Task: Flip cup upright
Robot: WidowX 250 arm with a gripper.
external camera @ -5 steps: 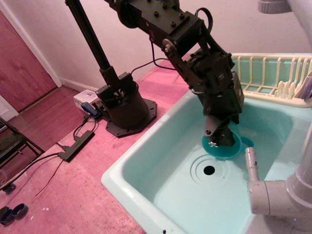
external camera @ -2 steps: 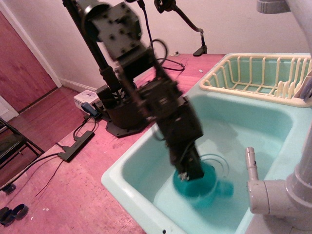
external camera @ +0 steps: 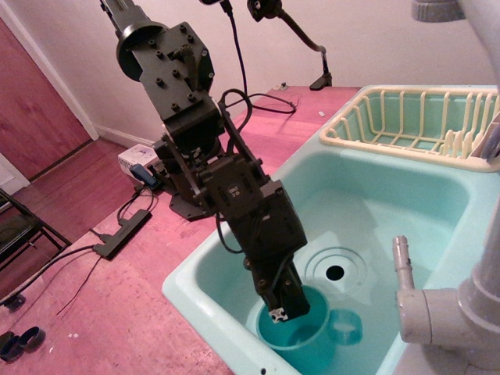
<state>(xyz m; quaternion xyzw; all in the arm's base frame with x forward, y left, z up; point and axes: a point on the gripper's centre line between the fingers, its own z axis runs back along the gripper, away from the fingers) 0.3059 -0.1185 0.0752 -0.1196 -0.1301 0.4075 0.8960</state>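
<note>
Near the front wall of the sink, on your side of the drain, you find the cup standing with its mouth up. Its round opening faces the ceiling and its loop handle points away from the arm, toward the pipe. Judged from that pose, the flip itself looks done, and what remains is letting go and lifting clear.

Your pincer reaches steeply down from above, and its tip reaches into the cup's mouth over the rim on the side away from the sink's front wall. One finger seems to go inside the mouth while the other stays outside, so it pinches the wall, a grip that suits turning a mug without needing the handle. The jaws stand narrow, apparently closed on that rim, though the contact itself is partly hidden behind the black body.

The cup rests low in the sink, seemingly on the floor, with the drain just beyond it and the drying rack well apart at the far corner. Open gently, since a tilted release could tip it back over.
</note>
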